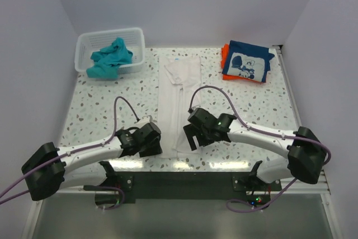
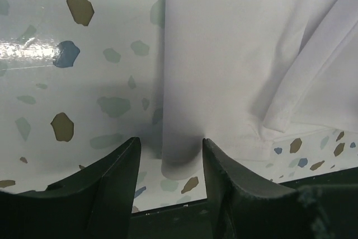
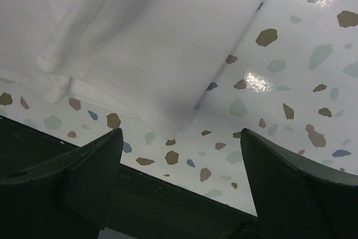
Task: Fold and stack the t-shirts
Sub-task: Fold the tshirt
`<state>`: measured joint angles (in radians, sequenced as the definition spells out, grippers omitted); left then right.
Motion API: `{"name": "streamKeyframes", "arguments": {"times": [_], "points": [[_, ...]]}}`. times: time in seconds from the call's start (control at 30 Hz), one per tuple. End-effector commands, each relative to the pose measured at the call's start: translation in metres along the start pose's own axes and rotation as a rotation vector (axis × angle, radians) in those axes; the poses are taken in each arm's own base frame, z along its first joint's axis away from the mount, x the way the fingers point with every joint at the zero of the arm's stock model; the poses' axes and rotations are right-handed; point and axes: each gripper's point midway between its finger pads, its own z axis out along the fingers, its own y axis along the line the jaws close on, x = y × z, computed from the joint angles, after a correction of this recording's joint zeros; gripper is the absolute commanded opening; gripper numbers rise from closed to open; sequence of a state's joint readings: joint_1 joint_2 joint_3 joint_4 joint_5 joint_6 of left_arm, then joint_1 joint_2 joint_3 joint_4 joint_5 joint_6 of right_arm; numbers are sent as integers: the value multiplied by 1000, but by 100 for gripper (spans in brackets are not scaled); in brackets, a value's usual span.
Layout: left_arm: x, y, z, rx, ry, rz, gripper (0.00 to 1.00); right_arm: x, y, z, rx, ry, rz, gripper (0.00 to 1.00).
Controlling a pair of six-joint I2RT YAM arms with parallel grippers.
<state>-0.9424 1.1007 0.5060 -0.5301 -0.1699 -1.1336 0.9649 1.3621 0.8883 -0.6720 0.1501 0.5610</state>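
The white t-shirt [image 1: 178, 90] lies folded into a long narrow strip down the middle of the table. My left gripper [image 1: 150, 145] is open at its near left corner; in the left wrist view the white cloth [image 2: 246, 60] has its corner between the fingertips [image 2: 170, 146]. My right gripper [image 1: 193, 135] is wide open at the near right corner, the white shirt [image 3: 140, 43] just ahead of its fingers [image 3: 95, 160]. The teal shirt [image 1: 111, 59] is bunched in the basket. The navy printed shirt [image 1: 246, 62] lies folded on the orange one [image 1: 225, 54] at the far right.
The white mesh basket [image 1: 109, 40] stands at the far left corner. The speckled table [image 1: 100, 104] ends at a dark front edge [image 3: 168, 194] just under both grippers. White walls close in the sides and back.
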Motion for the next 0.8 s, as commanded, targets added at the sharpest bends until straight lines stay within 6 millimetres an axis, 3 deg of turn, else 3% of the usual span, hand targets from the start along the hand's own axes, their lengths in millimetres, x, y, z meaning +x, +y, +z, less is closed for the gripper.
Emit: {"name": "streamKeyframes", "arguments": {"times": [0.0,0.27,0.47,0.77], "points": [[-5,-10,11,29,-17,-24,52,-7,13,12,7,-48,30,88],[2,2,17,-8,0,-34,26,-1,37,38,-12,-32,7,74],[4,5,20,-9,-1,-57,21,10,24,48,59,-9,25,59],[9,13,22,-35,7,-87,0,23,-1,43,159,-6,55,29]]}}
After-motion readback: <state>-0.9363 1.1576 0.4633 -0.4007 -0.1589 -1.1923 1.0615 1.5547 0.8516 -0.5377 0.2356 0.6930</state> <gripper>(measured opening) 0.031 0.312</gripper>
